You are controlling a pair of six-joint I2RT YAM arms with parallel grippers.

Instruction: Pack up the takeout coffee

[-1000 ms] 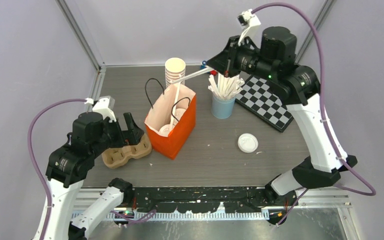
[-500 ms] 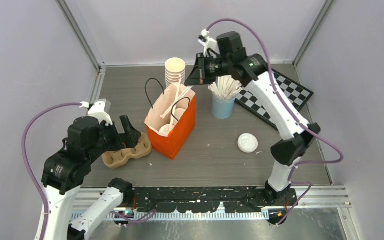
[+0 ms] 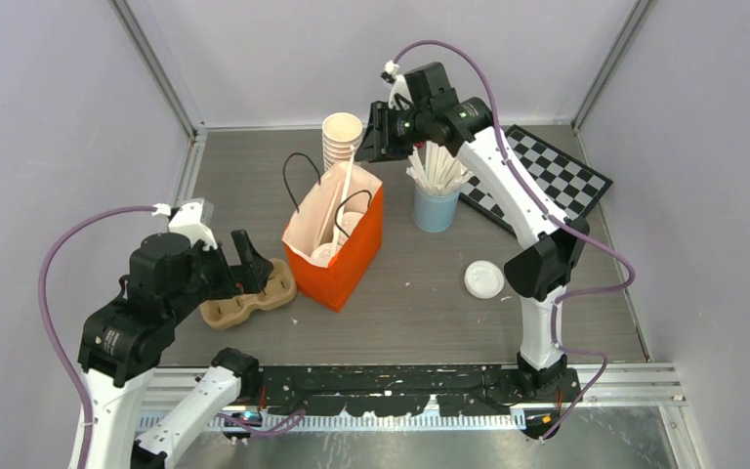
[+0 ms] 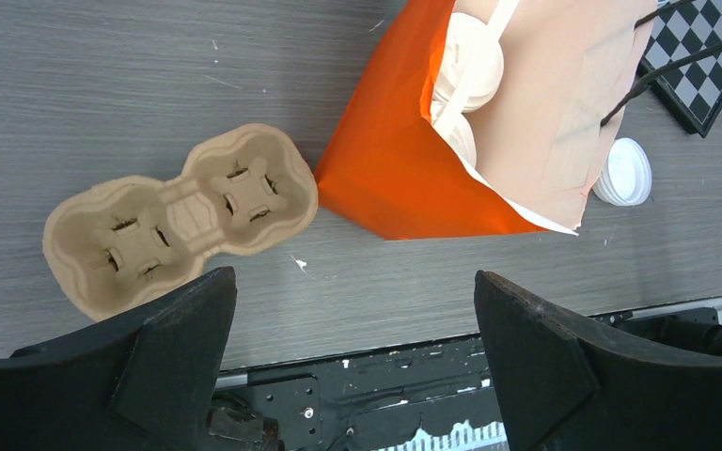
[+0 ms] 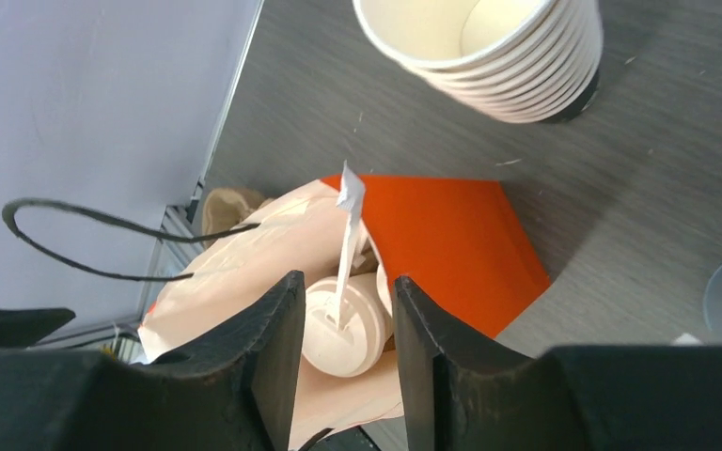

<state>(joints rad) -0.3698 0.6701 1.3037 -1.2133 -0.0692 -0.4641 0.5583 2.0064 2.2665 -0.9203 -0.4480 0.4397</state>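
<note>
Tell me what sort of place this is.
Probably a robotics lab cell staged as a coffee takeout counter: a checkerboard panel lies on the walled-in table, with an orange paper bag and stacked paper cups.

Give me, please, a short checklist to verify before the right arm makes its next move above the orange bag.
1. Right gripper open, touching nothing: ok.
2. White stick stands inside the orange bag: ok.
3. Two lidded cups are in the bag, lids on: ok.
4. Bag stands with its mouth open: ok.
5. Left gripper open and empty: ok.
6. Cups sit upright inside the bag: cannot tell.
</note>
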